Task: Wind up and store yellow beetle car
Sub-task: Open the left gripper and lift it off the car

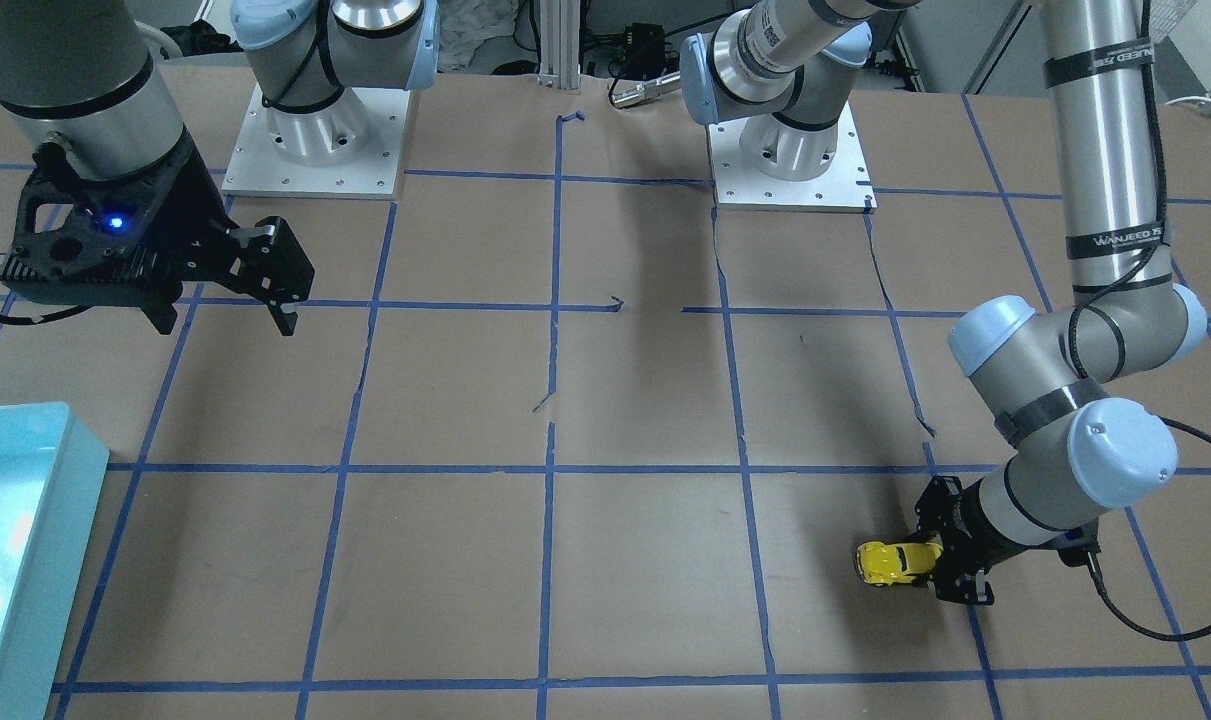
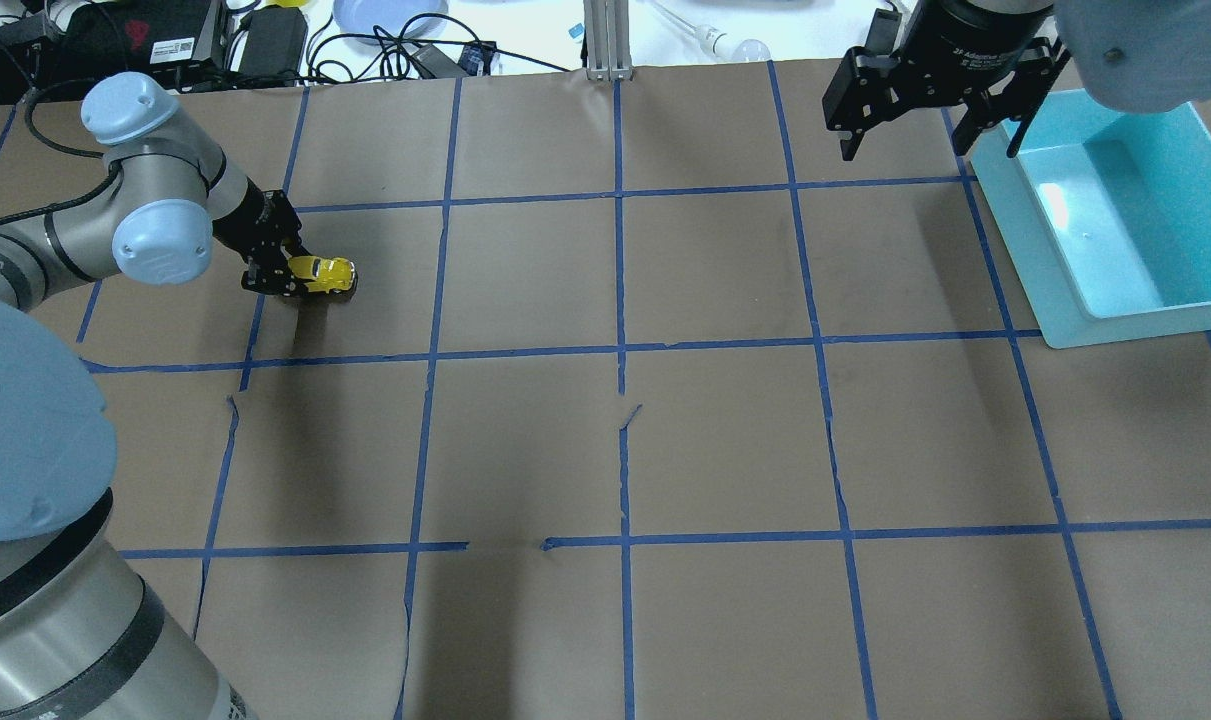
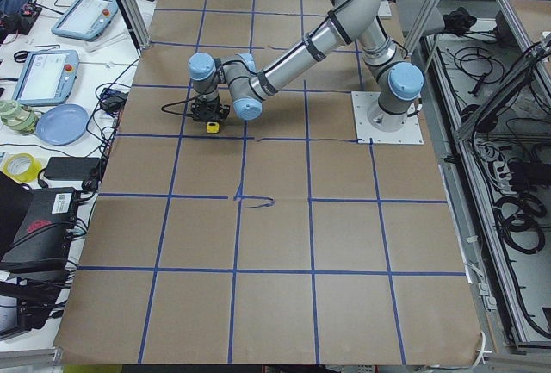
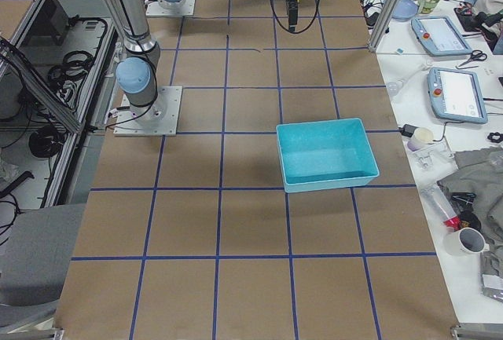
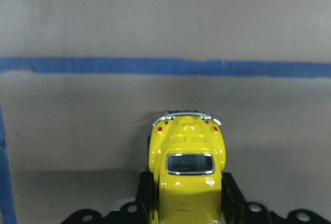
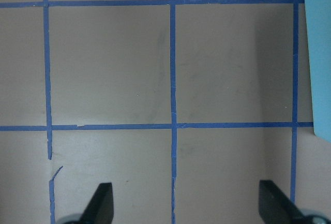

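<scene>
The yellow beetle car (image 2: pixel 327 273) is at the far left of the table, held at its front end by my left gripper (image 2: pixel 290 274), which is shut on it. The front view shows the car (image 1: pixel 890 563) sticking out of the gripper (image 1: pixel 935 562) low at the paper; I cannot tell whether its wheels touch. In the left wrist view the car (image 5: pixel 187 172) sits between the two black fingers, tail pointing away. My right gripper (image 2: pixel 927 148) is open and empty, raised high beside the teal bin (image 2: pixel 1065 300). Its fingertips (image 6: pixel 102 199) show wide apart in the right wrist view.
The teal bin (image 1: pixel 60 470) stands at the table's far right, hollow side up, with nothing showing inside. Brown paper with blue tape lines (image 2: pixel 620 350) covers the table. Both arm bases (image 1: pixel 313 150) sit at the robot's edge. Cables and clutter lie beyond the far edge.
</scene>
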Tool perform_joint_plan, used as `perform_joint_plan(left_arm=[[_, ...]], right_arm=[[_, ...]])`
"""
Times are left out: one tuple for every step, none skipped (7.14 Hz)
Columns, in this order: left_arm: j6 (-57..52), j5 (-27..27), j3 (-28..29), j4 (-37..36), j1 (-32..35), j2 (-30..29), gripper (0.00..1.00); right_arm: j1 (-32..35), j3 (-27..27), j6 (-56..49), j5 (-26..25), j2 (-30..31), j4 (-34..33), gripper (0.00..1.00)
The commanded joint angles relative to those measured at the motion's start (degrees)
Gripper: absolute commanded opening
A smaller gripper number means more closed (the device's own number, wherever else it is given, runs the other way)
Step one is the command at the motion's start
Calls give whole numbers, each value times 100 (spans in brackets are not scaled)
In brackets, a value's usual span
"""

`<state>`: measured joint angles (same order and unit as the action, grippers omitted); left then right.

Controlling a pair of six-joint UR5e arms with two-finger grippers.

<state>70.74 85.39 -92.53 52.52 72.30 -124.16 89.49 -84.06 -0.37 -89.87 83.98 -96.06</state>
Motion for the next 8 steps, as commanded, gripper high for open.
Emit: perform_joint_plan(left_arm=[[-585,12,6,13,-154,-37,0],[-544,-22,24,22,-181,-55,37],[-517,-49,41,13,-164,23,79],[-508,-67,76,13,-103,94,93],[-500,-75,77,13,-93,164,97],[-500,-76,85,13,-76,243,99],[-508,-49,86,22,-41,348,98],[-778,-40,94,126,-32,480,99]], right_arm=[[-1,-14,-7,-4,4,-9,100],[-1,-14,-15,-13,4,-9,100],[-1,-14,-15,-4,4,-9,100],[-1,-14,-15,-13,13,-9,100],[-1,-14,-15,-13,13,-9,100],[-1,-23,-15,-21,13,-9,100],[-1,-23,-15,-21,13,-9,100],[-1,-23,-15,-13,13,-9,100]])
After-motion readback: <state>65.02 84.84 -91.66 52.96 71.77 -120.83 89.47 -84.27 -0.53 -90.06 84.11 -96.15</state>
